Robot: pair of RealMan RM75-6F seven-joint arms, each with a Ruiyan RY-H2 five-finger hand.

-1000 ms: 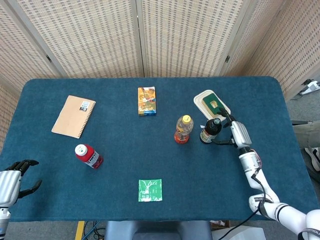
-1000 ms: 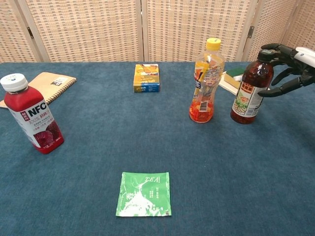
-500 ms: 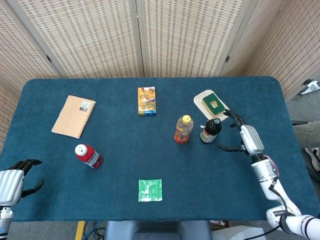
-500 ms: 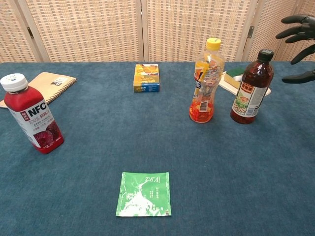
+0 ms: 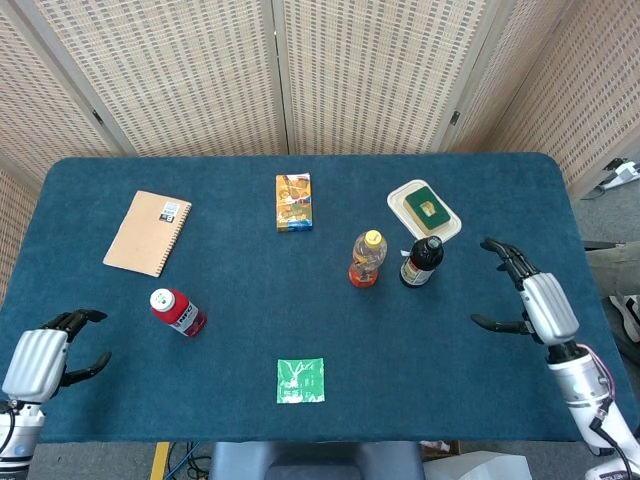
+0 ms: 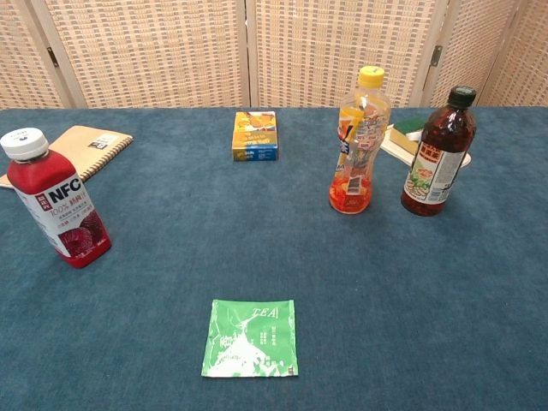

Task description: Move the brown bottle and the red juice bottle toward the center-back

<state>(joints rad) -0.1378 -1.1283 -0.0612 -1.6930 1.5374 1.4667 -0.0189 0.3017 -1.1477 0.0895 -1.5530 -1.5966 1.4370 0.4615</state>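
Head view shows the left robot hand [image 5: 42, 356] low at the near-left bench edge, fingers loosely curled and empty, closer to the red juice bottle with white cap [image 5: 177, 311] than a second ago. Right robot hand [image 5: 532, 297], fingers spread and empty, has let go of the brown glass-like bottle [image 5: 421, 261] and pulled back; that bottle stands beside the orange drink bottle [image 5: 367, 257], likely placed. Blue felt bench [image 5: 230, 370], woven screens [image 5: 380, 70] behind
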